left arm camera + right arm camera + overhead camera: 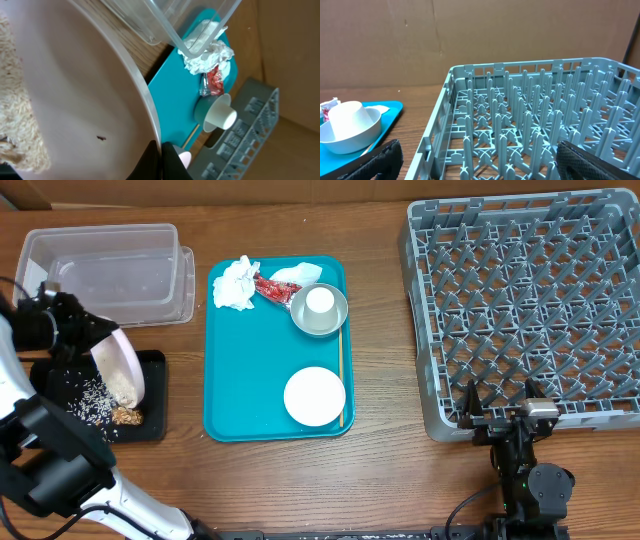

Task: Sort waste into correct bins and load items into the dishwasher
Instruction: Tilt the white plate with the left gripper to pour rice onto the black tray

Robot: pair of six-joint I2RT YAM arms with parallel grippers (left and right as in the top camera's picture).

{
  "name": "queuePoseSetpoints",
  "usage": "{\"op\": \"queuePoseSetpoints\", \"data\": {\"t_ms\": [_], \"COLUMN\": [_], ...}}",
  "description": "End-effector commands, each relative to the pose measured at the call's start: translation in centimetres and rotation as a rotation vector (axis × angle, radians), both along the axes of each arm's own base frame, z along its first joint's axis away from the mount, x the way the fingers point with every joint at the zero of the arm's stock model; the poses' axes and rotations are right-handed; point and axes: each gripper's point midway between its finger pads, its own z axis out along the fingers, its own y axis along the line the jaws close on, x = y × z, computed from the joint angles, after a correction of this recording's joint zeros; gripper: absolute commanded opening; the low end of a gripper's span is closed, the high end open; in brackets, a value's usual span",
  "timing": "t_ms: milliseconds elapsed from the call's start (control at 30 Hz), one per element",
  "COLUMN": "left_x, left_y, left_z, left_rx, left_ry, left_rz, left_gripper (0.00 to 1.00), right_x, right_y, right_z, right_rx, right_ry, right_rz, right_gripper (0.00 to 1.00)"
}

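Over the black tray [152, 380] at the left end of the bench [390, 480]: plate [122, 368] tipped steeply on edge, rim pinched tight by the left tool [161, 160]. Rice grains [92, 398] and brown bits [127, 416] scattered on that tray below the plate; more rice clinging to the plate's face in the left wrist view. Behind it, clear tub [110, 240]. On the teal tray [225, 390] mid-bench: crumpled napkin [236, 283] beside red wrapper [270, 288], cup [320, 300] sitting in the silvery bowl [337, 320], white bowl [314, 396] toward the front, wooden stick [340, 375] along the right edge. At right, grey dish rack [530, 310]. Right tool [498, 408] spread wide over its near wall, holding nothing.
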Motion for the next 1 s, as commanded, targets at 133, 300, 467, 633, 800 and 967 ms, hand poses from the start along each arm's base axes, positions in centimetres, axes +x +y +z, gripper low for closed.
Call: {"op": "queuePoseSetpoints", "data": {"t_ms": [133, 300, 467, 633, 800, 967], "left_x": [-0.4, -1.7, -3.1, -4.1, -5.4, -5.9], "left_y": [1.8, 3.4, 5.0, 6.1, 7.9, 8.2], "left_z": [5.0, 6.2, 6.3, 7.7, 7.5, 7.7], "left_rx": [-0.114, -0.164, -0.146, -0.163, -0.173, -0.164], "left_ry": [-0.244, -0.31, -0.333, -0.44, -0.416, -0.451], "left_rz": [0.031, 0.074, 0.096, 0.109, 0.187, 0.179], "left_gripper": [0.04, 0.04, 0.04, 0.04, 0.04, 0.04], "right_x": [0.0, 0.0, 0.0, 0.0, 0.0, 0.0], "right_y": [-0.1, -0.1, -0.1, -0.1, -0.1, -0.1], "right_z": [-0.1, -0.1, -0.1, -0.1, -0.1, -0.1], "right_rx": [-0.004, -0.004, -0.004, -0.004, -0.004, -0.004], "right_ry": [-0.007, -0.007, -0.007, -0.007, -0.007, -0.007], "right_rz": [-0.002, -0.002, -0.002, -0.002, -0.002, -0.002], "right_gripper": [1.0, 1.0, 1.0, 1.0, 1.0, 1.0]}}
